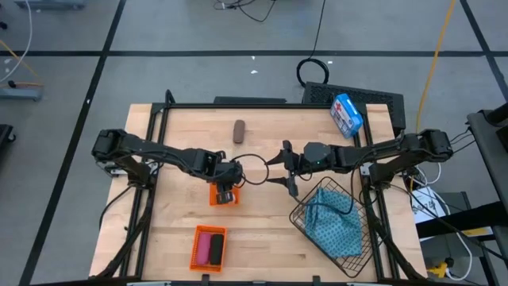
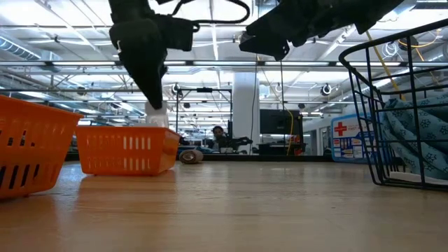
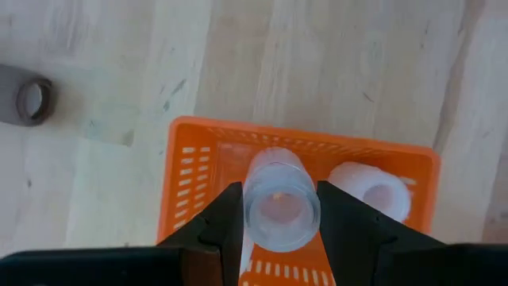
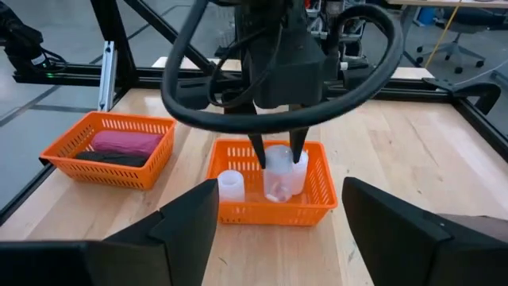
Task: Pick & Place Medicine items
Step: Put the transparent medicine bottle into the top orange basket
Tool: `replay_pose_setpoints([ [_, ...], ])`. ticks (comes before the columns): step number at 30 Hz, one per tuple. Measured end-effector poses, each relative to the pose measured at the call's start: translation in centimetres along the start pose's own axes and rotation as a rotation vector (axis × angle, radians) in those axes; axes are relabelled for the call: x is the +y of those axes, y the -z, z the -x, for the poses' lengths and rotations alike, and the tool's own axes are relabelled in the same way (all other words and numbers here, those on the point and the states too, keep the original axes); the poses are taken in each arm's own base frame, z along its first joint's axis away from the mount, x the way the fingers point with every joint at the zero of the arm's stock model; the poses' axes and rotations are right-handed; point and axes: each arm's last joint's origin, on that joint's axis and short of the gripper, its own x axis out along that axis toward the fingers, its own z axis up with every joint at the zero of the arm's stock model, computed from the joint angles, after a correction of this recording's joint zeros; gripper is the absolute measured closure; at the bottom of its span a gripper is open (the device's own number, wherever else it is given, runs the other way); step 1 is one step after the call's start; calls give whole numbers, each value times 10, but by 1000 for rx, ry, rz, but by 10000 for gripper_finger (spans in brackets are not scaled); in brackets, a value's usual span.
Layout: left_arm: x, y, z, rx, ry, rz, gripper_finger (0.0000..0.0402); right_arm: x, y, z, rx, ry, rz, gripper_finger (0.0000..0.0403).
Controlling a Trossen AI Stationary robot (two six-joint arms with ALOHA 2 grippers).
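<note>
My left gripper [image 1: 226, 181] [image 3: 280, 208] hangs over the small orange basket [image 1: 224, 194] [image 4: 270, 208] at mid-table, shut on a white vial [image 3: 279, 202] [image 4: 275, 176]. Two more white vials [image 4: 230, 184] [image 4: 300, 168] stand in that basket. The brown cylinder [image 1: 239, 131] [image 3: 24, 99] lies on its side on the wood toward the far edge. Pink [image 1: 204, 245] and black [image 1: 216, 248] cylinders lie in a second orange basket [image 1: 209, 246] [image 4: 111, 149] near the near edge. My right gripper [image 1: 284, 168] [image 4: 279, 199] is open, just right of the small basket, touching nothing. My left gripper pinches the white vial by its side wall [image 3: 252, 208] between the two fingers [image 4: 258, 151], which come from above and point down. The vial stands upright with its lower part [image 4: 275, 191] inside the small orange basket. Whether it touches the basket floor, I cannot tell.
A blue-and-white box with a red cross [image 1: 346, 114] [image 2: 346, 140] lies near the far right corner. A dark wire basket holding blue cloth [image 1: 333, 226] [image 2: 406, 105] fills the near right. Bare wood [image 1: 270, 246] lies between the orange baskets and the wire basket.
</note>
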Motion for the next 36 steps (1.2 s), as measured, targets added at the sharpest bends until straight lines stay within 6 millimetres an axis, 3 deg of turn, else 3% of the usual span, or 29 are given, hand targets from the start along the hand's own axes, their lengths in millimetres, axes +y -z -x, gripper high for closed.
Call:
replay_pose_setpoints([
  [15, 12, 11, -24, -3, 41, 41, 266, 0, 0, 0, 0, 0, -3, 147],
  [36, 16, 19, -36, 0, 71, 101, 266, 0, 0, 0, 0, 1, 0, 147],
])
